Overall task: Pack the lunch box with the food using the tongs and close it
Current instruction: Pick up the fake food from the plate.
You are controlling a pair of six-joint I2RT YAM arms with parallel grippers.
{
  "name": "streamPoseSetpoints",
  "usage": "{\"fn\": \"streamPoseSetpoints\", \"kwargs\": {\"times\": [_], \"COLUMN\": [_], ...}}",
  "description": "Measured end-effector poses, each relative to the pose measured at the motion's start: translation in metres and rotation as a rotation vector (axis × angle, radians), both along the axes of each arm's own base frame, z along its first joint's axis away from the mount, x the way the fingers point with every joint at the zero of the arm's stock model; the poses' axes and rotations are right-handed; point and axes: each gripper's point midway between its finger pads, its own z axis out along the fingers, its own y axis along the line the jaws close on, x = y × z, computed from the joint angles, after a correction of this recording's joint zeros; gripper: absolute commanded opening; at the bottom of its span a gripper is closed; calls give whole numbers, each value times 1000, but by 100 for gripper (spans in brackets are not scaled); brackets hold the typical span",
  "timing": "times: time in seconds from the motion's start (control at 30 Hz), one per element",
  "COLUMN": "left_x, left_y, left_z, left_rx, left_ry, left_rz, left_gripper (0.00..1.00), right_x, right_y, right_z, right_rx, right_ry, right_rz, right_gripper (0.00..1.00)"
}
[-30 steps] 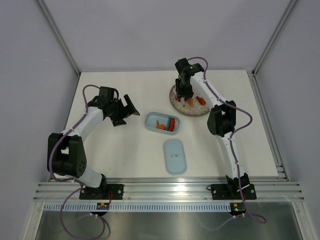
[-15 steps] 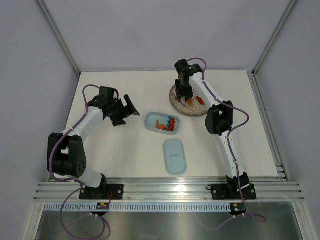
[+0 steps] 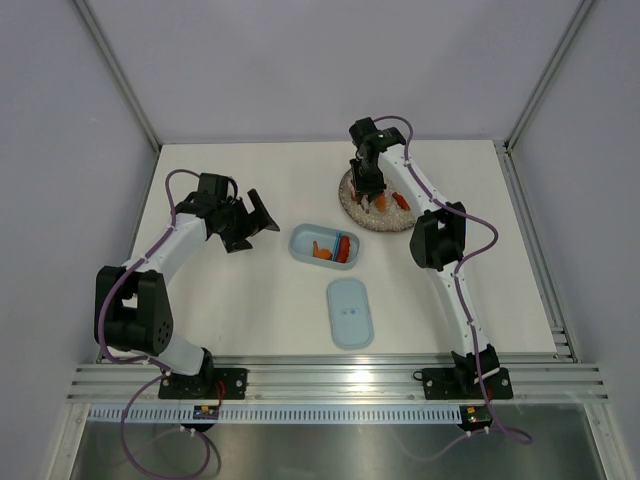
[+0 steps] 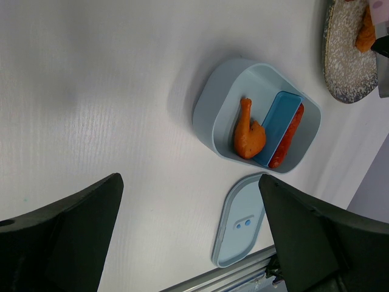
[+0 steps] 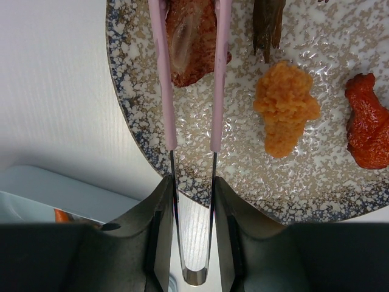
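Straddling a brown piece [image 5: 191, 42] on the plate [image 5: 243, 176], the tongs [image 5: 220, 73] are clamped in the right gripper [image 5: 193, 191], reaching ahead of it. Squeezed off-centre, the piece could be squirted out or dropped short of the lunch box [image 4: 205, 106] behind the wrist. Idle, the left gripper [image 4: 188, 201] is seen wide apart.

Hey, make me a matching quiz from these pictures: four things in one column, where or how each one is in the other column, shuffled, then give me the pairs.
Things
1. lid
2. orange drumstick
3. brown piece
4. left gripper

Places or states
A. between the arms of the tongs, on the plate
B. inside the lunch box
C. jaws wide open, holding nothing
D. flat on the table, off the box

Pairs: 1-D, 2-B, 3-A, 4-C
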Motion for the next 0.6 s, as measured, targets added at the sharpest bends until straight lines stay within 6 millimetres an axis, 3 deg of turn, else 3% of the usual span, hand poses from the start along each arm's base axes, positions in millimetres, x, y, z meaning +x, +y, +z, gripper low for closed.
{"fn": "streamPoseSetpoints", "kwargs": {"times": [0.17,0.3,0.6], "left_x": [0,0,0], "left_y": [0,0,0], "left_z": [0,0,0], "left_rx": [0,0,0], "left_ry": [0,0,0], "left_rz": [0,0,0], "left_gripper": [99,99,99], "right_x": [-2,-8,-15], "right_y": [-1,-4,-6], "right_z": [-4,-6,33], "right_rx": [-3,-9,25], "right_ry": [7,17,-50], "right_rz": [0,-1,-10], "right_gripper": [8,4,1]}}
